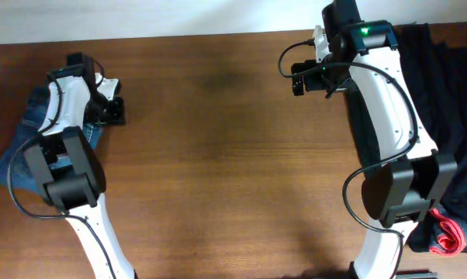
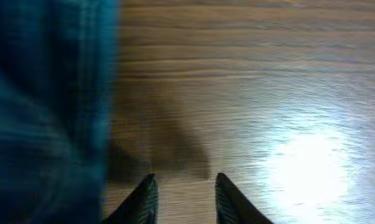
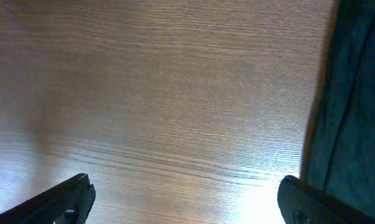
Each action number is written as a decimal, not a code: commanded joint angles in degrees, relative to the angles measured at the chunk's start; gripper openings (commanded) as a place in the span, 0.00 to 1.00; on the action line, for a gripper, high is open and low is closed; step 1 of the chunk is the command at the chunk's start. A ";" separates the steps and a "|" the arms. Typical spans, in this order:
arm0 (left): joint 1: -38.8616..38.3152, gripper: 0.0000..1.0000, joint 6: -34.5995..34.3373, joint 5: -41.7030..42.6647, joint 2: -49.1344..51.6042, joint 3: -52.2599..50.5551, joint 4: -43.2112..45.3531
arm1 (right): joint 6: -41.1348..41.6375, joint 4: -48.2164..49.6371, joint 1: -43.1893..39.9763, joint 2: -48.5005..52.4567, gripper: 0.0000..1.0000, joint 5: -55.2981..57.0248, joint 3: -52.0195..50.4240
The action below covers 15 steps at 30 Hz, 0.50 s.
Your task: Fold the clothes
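The blue denim jeans (image 1: 22,133) lie bunched at the table's far left edge, partly under my left arm. In the left wrist view they fill the left side (image 2: 44,112), blurred. My left gripper (image 1: 115,111) is just right of the jeans. Its fingers (image 2: 184,186) are apart with only bare wood between them. My right gripper (image 1: 298,80) is at the back right, over bare table. Its fingers (image 3: 184,196) are wide open and empty.
A pile of black garments (image 1: 451,93) covers the table's right side and shows as dark cloth at the right edge of the right wrist view (image 3: 356,93). A small red-pink item (image 1: 449,236) lies at the front right. The wooden table (image 1: 226,155) spans the middle.
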 commanded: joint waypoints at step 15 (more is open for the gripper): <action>8.33 0.30 0.28 -2.45 0.48 0.15 2.82 | -0.42 -0.50 -0.33 -0.37 0.99 -0.11 0.35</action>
